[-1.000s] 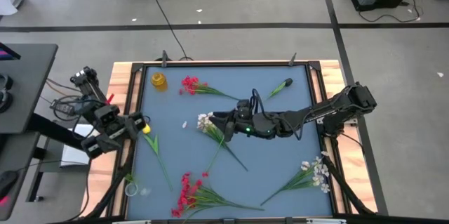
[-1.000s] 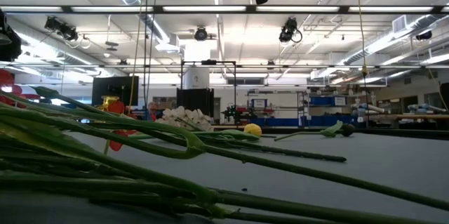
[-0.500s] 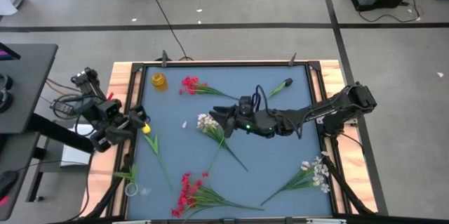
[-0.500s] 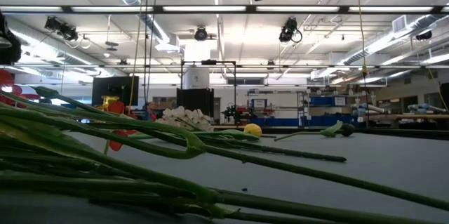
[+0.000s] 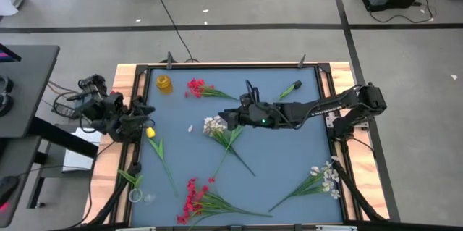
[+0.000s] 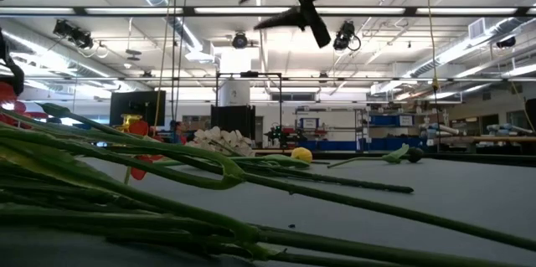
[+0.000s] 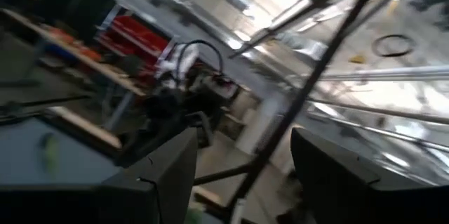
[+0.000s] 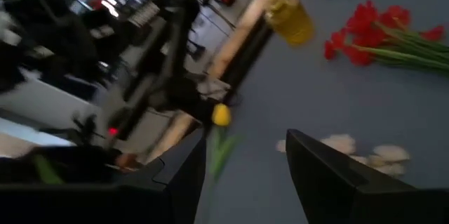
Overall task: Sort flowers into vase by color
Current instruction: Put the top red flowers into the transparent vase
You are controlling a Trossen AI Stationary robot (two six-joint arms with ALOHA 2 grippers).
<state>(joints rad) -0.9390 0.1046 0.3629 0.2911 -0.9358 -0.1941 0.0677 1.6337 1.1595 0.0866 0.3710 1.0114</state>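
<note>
The right gripper (image 5: 223, 117), open and empty, has come down over the white flowers (image 5: 212, 124) toward nine o'clock, nothing picked.

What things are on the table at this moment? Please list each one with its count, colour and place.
table: one, blue-grey top with wooden rim.
vase: one, yellow, far left corner.
red flowers: two bunches, one beside the vase, one at the near edge.
white flowers: two bunches, one at the centre, one near the right edge.
yellow flower: one, left side, stem pointing to the near edge.
green bud sprig: one, far right part.
green sprig: one, near left edge.
left gripper: open, empty, at the left edge.
right gripper: open, empty, above the centre white bunch.
</note>
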